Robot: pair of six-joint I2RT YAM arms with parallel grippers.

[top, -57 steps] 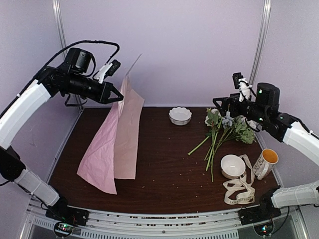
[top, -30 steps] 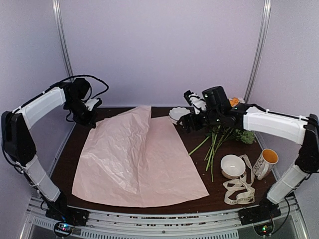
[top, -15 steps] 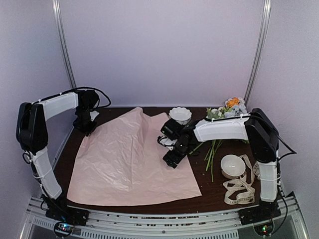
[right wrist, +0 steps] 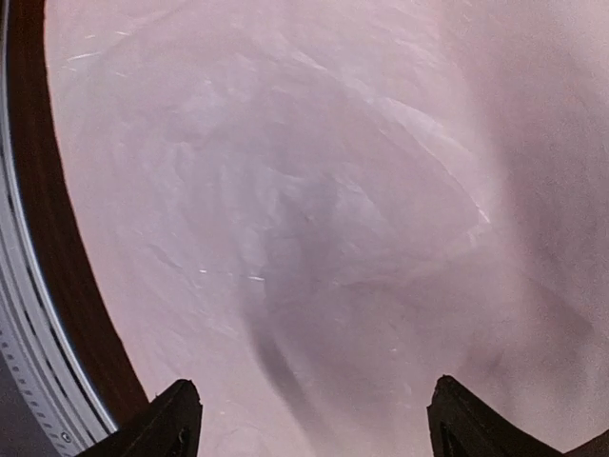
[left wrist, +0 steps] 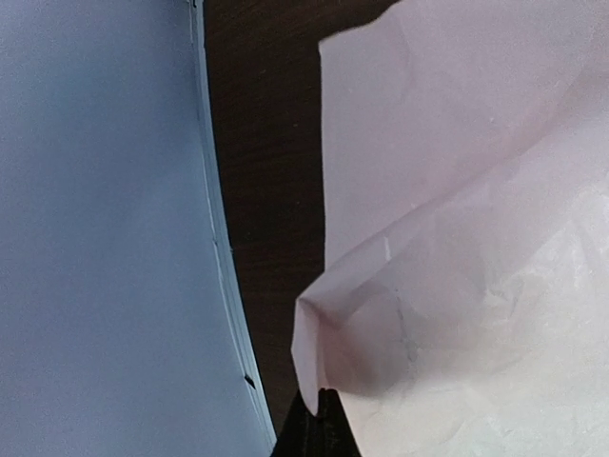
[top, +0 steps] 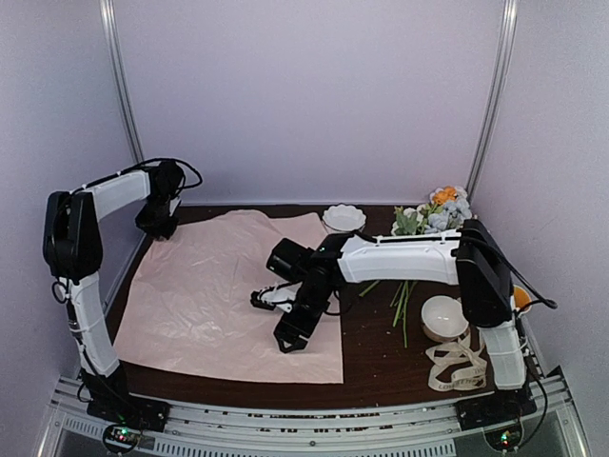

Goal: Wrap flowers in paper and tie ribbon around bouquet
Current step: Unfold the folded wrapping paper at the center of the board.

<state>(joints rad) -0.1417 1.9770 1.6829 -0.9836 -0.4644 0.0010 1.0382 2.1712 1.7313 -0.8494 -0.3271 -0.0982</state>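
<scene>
The light-pink paper [top: 209,295] lies spread over the left half of the table. My left gripper [top: 158,227] is at its far left corner and is shut on that corner; in the left wrist view the pinched, folded corner of the paper [left wrist: 447,209] rises from the closed gripper [left wrist: 320,414]. My right gripper [top: 289,338] reaches low over the paper's near right part and is open. Its fingertips [right wrist: 177,419] stand wide apart over the creased paper [right wrist: 314,190], with nothing between them. The flowers [top: 415,249] lie at the far right. The ribbon [top: 457,367] lies coiled at the near right.
One white bowl [top: 344,218] stands at the back centre, and another bowl [top: 442,317] beside the flower stems. An orange-lined mug [top: 520,299] peeks out behind the right arm. The table's near edge and rail [right wrist: 38,314] run on the near side of the right gripper.
The paper, first held up by the left gripper, now lies flat. The left gripper drew its corner to the far left. The right arm swept from the flowers across the paper toward the near edge.
</scene>
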